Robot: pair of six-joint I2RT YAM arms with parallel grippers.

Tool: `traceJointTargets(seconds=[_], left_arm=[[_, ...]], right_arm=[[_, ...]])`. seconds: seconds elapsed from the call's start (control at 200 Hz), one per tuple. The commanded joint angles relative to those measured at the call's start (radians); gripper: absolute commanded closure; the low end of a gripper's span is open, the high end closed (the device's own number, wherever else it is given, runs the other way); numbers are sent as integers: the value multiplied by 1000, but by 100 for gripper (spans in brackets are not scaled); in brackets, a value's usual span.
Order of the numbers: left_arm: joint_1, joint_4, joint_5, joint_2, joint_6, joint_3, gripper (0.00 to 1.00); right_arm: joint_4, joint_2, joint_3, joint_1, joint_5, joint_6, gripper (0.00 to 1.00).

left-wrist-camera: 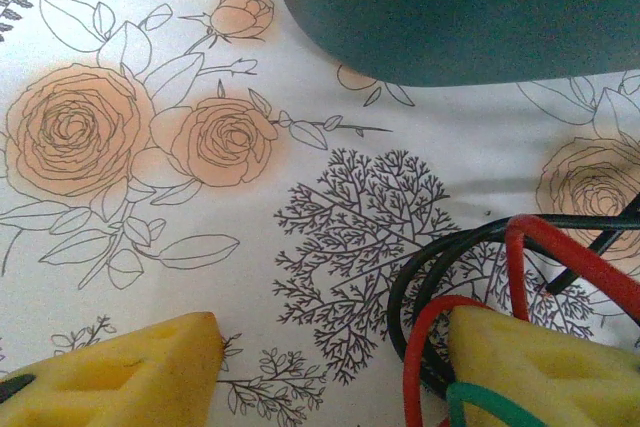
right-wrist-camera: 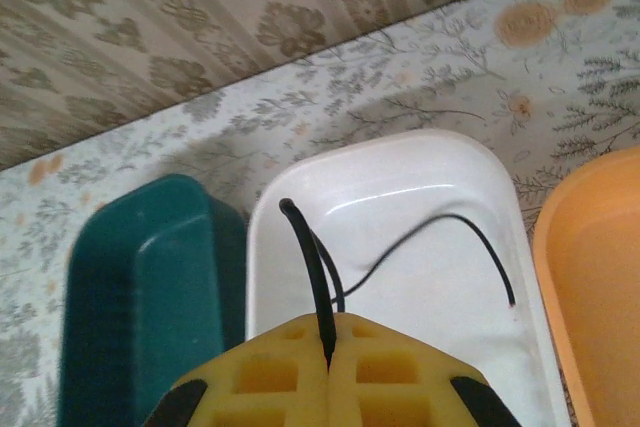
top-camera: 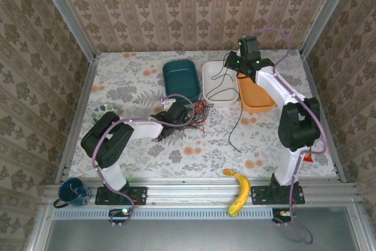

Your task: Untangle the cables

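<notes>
My right gripper (right-wrist-camera: 328, 347) is shut on a black cable (right-wrist-camera: 305, 247) above the white bin (right-wrist-camera: 300, 172). In the top view that black cable (top-camera: 239, 123) trails from the right gripper (top-camera: 241, 67) over the bin's edge and down onto the table. A tangle of red, green and black cables (top-camera: 197, 113) lies mid-table. My left gripper (top-camera: 178, 113) rests at it, open. Seen from the left wrist, the left gripper (left-wrist-camera: 335, 377) stands part open at the tangle's edge. Red cable (left-wrist-camera: 520, 247), black cable (left-wrist-camera: 420, 277) and green cable (left-wrist-camera: 490, 402) loop round its right finger.
A teal bin (top-camera: 180, 79), the white bin (top-camera: 207, 80) and an orange bin (top-camera: 257, 105) stand in a row at the back. A banana (top-camera: 238, 191) lies at the near edge, a blue mug (top-camera: 70, 191) at the near left. A green-rimmed plate (top-camera: 104, 110) sits left.
</notes>
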Motion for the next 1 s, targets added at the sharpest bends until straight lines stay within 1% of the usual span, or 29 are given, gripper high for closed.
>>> traceJointTargets(seconds=[0.0, 0.125, 0.345, 0.36, 0.39, 0.41, 0.44, 0.51, 0.575, 0.71, 0.82, 0.995], left_arm=[[12, -343, -31, 54, 9, -83, 37], [12, -350, -35, 49, 0, -85, 37], [12, -351, -41, 43, -3, -85, 37], [13, -350, -41, 41, -2, -85, 37], [13, -349, -42, 39, -1, -85, 37], [13, -347, -44, 37, -1, -85, 37], [12, -344, -45, 33, -1, -85, 37], [12, -335, -47, 25, 3, -86, 37], [12, -326, -47, 16, 7, -89, 37], [12, -313, -53, 7, 5, -96, 37], [12, -310, -53, 5, 4, -95, 37], [13, -298, -47, 5, 10, -94, 37]], right_arm=[[-86, 74, 62, 1, -19, 30, 100], [-121, 134, 78, 5, -38, 50, 100], [-124, 182, 72, 7, -47, 29, 100], [-124, 181, 73, 7, -48, 26, 97], [-124, 178, 76, 7, -50, 18, 85], [-124, 173, 79, 7, -50, 13, 74], [-122, 164, 81, 7, -53, 6, 64], [-112, 126, 74, 10, -46, -16, 54], [-111, 88, 65, 10, -25, -32, 49], [-142, 15, 40, 9, 21, -47, 45], [-171, -24, 9, 10, 23, -58, 44], [-210, 4, 13, 10, -28, -82, 50]])
